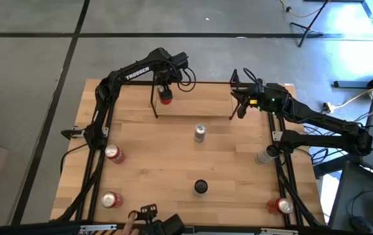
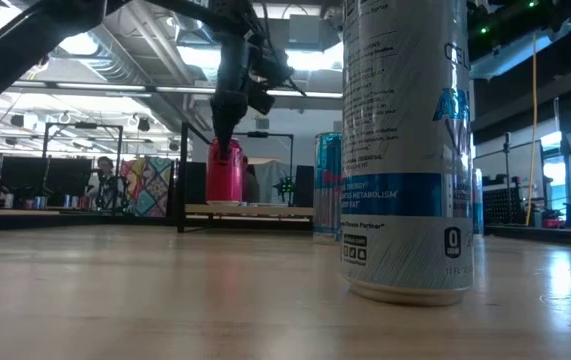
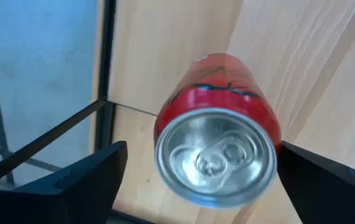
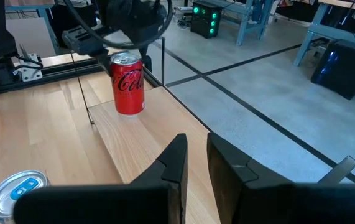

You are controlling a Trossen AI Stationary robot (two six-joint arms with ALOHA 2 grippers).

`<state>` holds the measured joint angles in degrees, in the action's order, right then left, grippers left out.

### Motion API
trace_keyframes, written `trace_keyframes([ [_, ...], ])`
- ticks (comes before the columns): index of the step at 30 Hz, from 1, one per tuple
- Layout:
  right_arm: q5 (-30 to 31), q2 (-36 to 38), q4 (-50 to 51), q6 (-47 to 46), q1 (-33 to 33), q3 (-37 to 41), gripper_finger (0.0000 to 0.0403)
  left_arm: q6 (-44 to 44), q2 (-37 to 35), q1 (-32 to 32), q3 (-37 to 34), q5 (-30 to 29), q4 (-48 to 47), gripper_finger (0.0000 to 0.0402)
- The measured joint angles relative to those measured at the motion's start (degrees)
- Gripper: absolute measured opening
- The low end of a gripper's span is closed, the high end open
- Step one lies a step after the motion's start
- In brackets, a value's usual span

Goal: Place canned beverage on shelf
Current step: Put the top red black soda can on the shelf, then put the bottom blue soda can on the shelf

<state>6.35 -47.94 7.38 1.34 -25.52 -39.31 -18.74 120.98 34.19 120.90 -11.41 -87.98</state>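
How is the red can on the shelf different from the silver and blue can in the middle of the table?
The red can stands on the shelf floor, near its left end, under the left gripper; the silver and blue can stands on the bare table, no gripper near. The red can has black script; the other looks slimmer. Both are upright.

Cut off and hidden parts
The tall white can loses its top at the low view's edge; it hides part of the blue can behind.

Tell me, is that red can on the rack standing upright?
Upright: the red can stands on the shelf floor, its lid facing up.
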Motion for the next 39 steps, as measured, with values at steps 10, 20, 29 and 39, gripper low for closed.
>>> trace_keyframes([
  [10, 0.02, 0.0, 0.0, 0.39, 0.0, 0.0, 0.0051, 4.45, -11.13, -3.49, 0.02, 6.76, 3.86, 0.0391],
  [20, -5.81, 0.0, -1.32, -1.55, 0.0, 0.0, 0.0051, 16.96, -21.92, -13.4, 0.04, 14.02, 13.4, 0.0391],
  [29, -16.08, -6.64, -3.87, -11.32, 0.93, -3.49, 0.0097, 16.7, -30.38, -22.83, -7.0, 12.47, 15.41, 0.0391],
  [39, -16.41, -27.46, 11.12, -11.6, 12.2, -23.41, 0.0287, 23.21, -53.32, -26.14, -36.81, 12.62, 32.61, 0.0391],
])
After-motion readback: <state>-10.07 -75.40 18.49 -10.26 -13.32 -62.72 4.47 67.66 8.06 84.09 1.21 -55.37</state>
